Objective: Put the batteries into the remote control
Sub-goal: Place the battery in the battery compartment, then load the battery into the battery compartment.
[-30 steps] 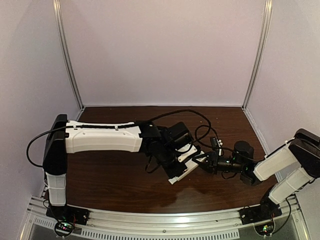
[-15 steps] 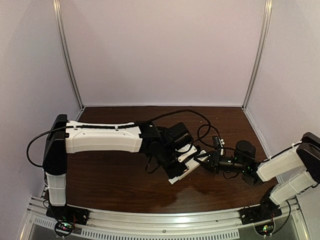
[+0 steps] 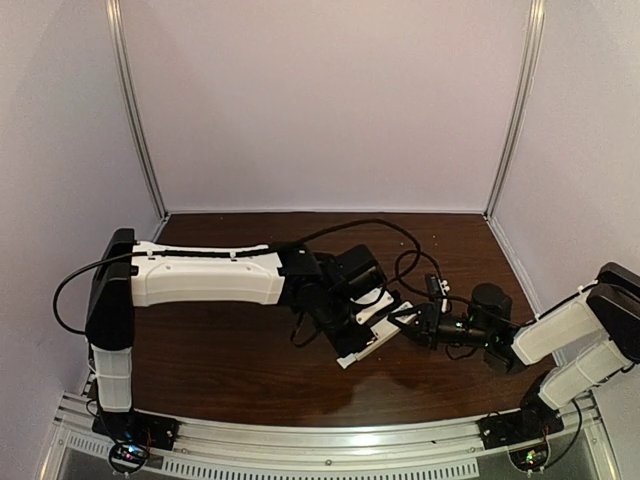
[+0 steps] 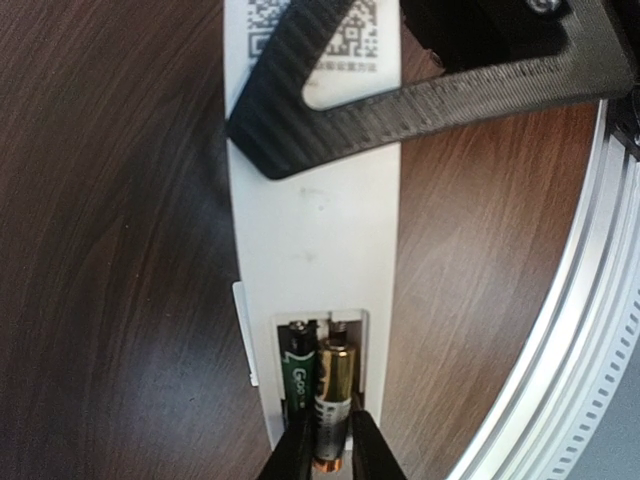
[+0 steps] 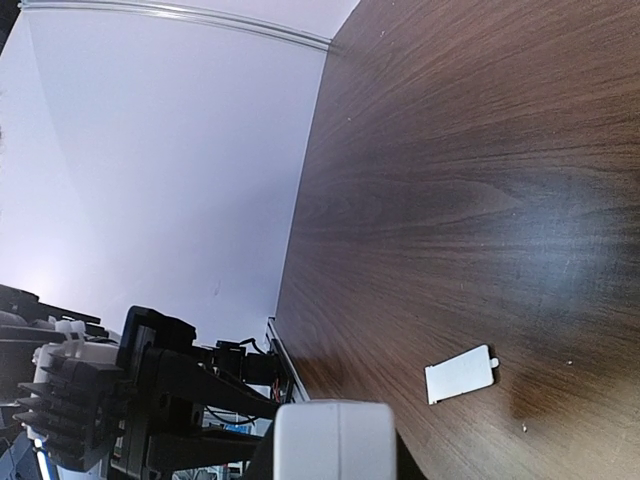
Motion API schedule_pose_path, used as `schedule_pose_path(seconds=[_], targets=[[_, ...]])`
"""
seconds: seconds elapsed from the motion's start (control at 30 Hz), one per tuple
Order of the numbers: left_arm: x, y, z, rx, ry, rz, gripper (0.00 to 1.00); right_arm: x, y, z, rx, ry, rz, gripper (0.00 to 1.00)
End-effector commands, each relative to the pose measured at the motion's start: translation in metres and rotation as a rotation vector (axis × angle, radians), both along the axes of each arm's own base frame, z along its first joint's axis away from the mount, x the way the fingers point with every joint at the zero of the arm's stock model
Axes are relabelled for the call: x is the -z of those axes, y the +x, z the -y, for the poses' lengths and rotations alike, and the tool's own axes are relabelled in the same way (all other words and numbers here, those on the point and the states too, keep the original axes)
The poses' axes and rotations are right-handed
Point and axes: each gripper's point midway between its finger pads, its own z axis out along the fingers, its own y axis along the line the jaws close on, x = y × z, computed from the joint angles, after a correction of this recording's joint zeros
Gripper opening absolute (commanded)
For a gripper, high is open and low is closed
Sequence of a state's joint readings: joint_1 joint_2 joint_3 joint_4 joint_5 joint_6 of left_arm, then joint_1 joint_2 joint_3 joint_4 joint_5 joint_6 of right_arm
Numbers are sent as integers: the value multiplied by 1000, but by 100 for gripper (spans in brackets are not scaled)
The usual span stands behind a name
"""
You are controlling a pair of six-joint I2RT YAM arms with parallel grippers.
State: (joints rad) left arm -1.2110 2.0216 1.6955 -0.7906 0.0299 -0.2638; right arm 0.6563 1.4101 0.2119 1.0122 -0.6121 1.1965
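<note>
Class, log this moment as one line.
left jaws: around gold battery; green battery: in remote recess; right jaws: shut on remote; cover: on table

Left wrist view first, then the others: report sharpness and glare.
Left wrist: gold battery sharp, rail soft, faint sheen on the table. Right wrist: cover crisp, broad glare on the table. Top: light reflected near the front edge, rail bowed by the lens.

Back of the remote control (image 4: 315, 240) — QR code (image 4: 362, 25) with a line of small print under it, too small to read. Green battery (image 4: 299, 375): pale lettering starting "Go", rest unclear. Gold-and-black battery (image 4: 334, 385) — print illegible.
</note>
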Motion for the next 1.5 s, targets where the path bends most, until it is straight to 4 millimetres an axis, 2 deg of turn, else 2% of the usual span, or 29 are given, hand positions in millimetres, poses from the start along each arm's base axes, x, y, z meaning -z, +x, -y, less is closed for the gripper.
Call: schedule_pose_path(seconds=[0.0,0.23,0.37,0.5,0.63,0.7,0.83,0.97,1.03,1.17,1.27,1.47], targets=[[-2,10,-5,-29,7,7,20,-19,-5,-4,-26,64,45,0],[-13,11,-2,-16,-17,23,26,-16,-5,-5,-30,52,39,0],[-30,11,1,-1,-70,44,31,-13,-5,-5,-31,44,31,0],[-54,9,4,26,-144,71,42,-12,-6,-5,-34,42,25,0],[-84,13,-1,28,-232,136,47,-13,-8,-7,-52,47,18,0],[-105,13,-6,36,-292,178,50,-15,-10,-9,-68,53,17,0],[-128,9,-23,93,-401,280,54,-24,-15,-11,-104,86,16,0],[-127,-5,-45,179,-504,330,63,-38,-23,-14,-148,135,12,0],[-133,-12,-53,215,-577,354,73,-45,-27,-15,-170,156,13,0],[-125,-26,-68,280,-632,369,96,-55,-34,-16,-212,173,17,0],[-122,-30,-67,295,-648,338,97,-61,-38,-17,-234,171,29,0],[-105,-48,-49,378,-674,206,97,-69,-40,-22,-263,149,57,0]])
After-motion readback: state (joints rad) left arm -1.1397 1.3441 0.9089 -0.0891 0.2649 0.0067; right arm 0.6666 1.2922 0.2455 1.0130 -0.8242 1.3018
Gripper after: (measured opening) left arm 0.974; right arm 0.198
